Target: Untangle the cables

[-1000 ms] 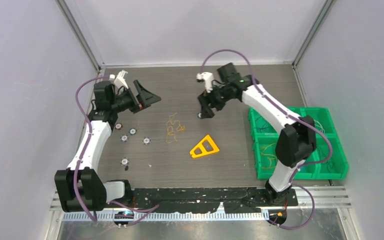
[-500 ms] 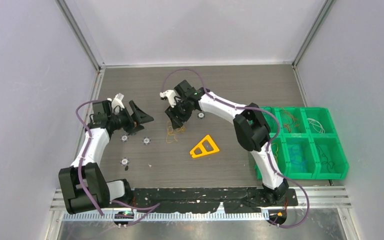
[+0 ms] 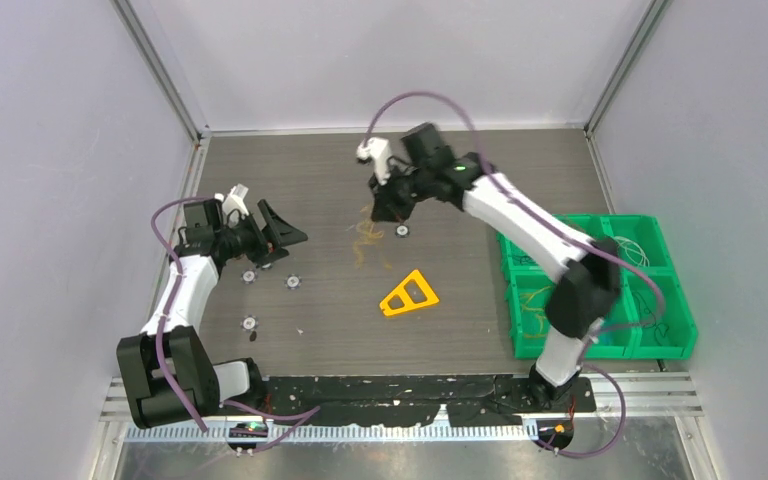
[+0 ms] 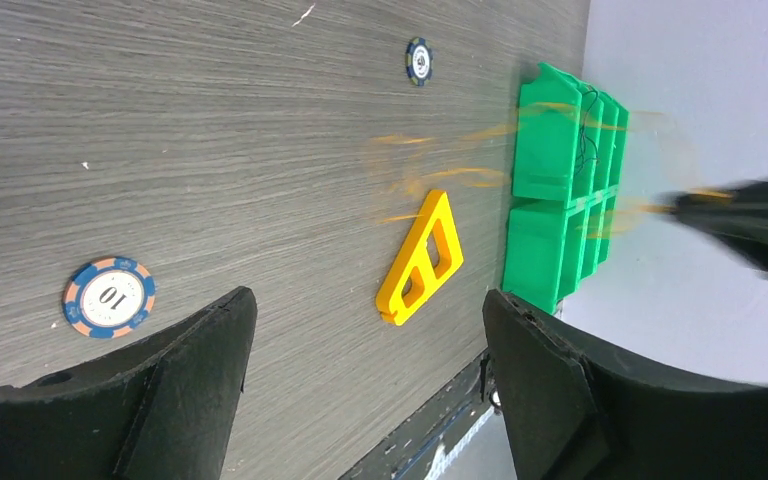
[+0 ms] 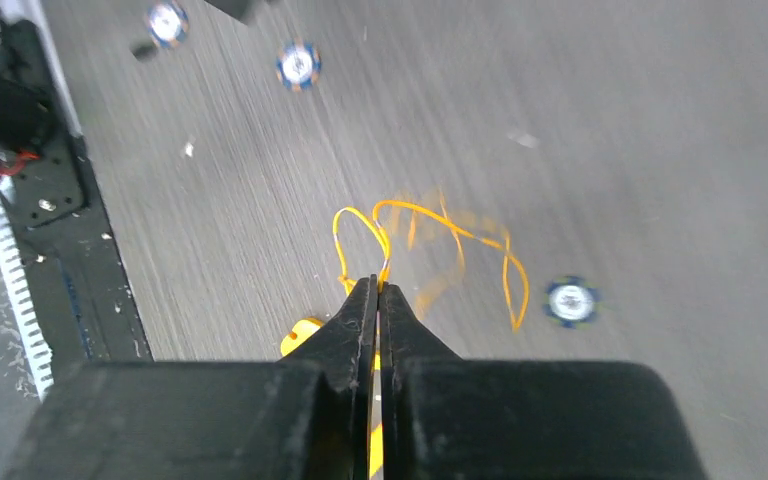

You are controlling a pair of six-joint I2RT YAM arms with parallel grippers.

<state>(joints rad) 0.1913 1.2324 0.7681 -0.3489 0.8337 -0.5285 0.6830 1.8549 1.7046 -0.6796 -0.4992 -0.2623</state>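
The cables (image 5: pixel 430 228) are a small tangle of thin orange wire loops. My right gripper (image 5: pixel 378 284) is shut on one strand, and the rest hangs blurred below it, above the table. From above, the right gripper (image 3: pixel 384 206) is at the far middle with the cables (image 3: pixel 367 238) trailing down toward the table. My left gripper (image 3: pixel 285 232) stands open on the left, apart from the cables, with nothing between its fingers. Its own view shows the open left gripper (image 4: pixel 368 305) and the cables (image 4: pixel 460 178) as a faint orange blur far ahead.
A yellow plastic triangle (image 3: pixel 409 294) lies mid-table. Several poker chips are scattered about, such as one chip (image 3: pixel 401 231) under the cables and another (image 3: pixel 293 282) near the left gripper. Green bins (image 3: pixel 600 290) with wires stand at the right edge.
The right gripper swung over to the cables, shut on a strand and pulled it up and back to the right. The left gripper dropped lower, then held still.
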